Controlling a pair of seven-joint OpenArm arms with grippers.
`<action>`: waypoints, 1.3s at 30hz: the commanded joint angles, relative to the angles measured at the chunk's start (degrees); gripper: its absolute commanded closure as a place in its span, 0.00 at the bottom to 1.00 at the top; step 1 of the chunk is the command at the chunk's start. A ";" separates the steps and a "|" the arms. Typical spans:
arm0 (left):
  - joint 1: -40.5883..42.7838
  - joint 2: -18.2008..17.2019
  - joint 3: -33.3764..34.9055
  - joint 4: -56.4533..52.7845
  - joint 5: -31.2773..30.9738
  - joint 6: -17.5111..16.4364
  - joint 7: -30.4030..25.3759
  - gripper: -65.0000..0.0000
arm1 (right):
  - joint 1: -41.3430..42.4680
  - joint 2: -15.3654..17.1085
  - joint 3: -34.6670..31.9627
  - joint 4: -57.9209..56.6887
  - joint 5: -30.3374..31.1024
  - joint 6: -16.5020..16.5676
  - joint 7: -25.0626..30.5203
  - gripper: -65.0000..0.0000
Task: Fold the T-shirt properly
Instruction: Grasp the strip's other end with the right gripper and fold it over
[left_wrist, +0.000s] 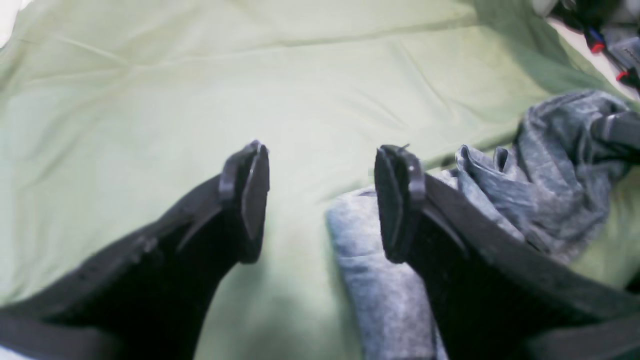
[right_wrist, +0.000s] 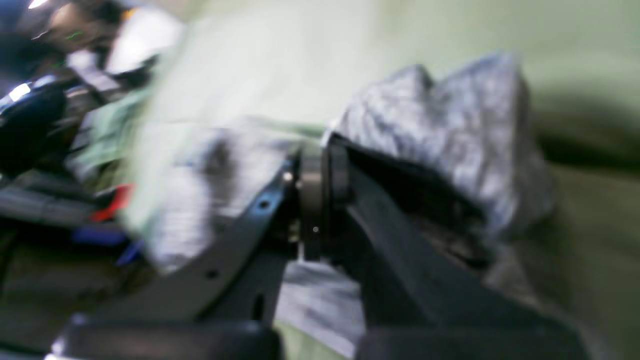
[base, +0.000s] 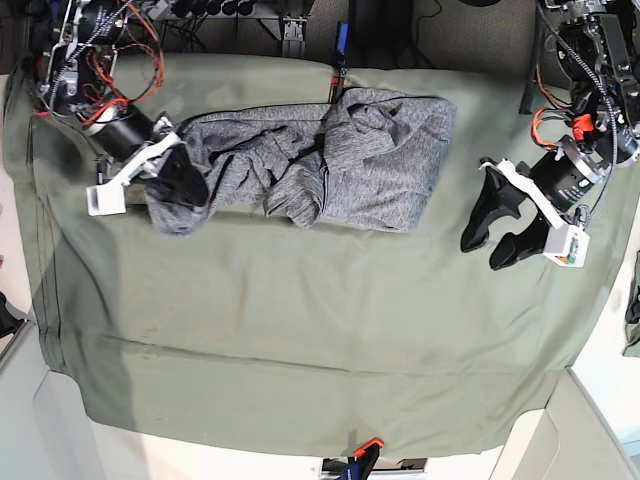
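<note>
Across the bench's (base: 300, 350) far edge, the T-shirt (base: 380, 160) lies bunched, soft and limp. Your right pincer (base: 175, 170) grips its end; your left pincer (base: 490, 235) gapes wide, empty. Pinch hems, not loose folds.

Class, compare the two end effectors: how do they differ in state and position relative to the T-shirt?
The left end effector is open and empty; the right end effector is shut on the T-shirt. The left hovers beside the shirt's edge, over the green cloth; the right is buried in bunched fabric. Both are black.
</note>
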 joint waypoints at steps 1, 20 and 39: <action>-0.44 -1.25 -1.05 0.85 -1.75 -0.52 -0.50 0.45 | 0.44 -1.05 -2.91 1.99 1.25 0.66 0.92 1.00; -0.44 -4.04 -2.69 0.85 -2.91 -0.52 1.07 0.45 | 10.32 -9.84 -41.97 -5.38 -17.27 -1.51 6.10 0.51; -0.42 -4.22 -2.69 0.85 -4.37 -0.52 1.33 0.45 | 10.80 -9.77 -43.39 -0.63 -15.28 -0.68 5.44 0.47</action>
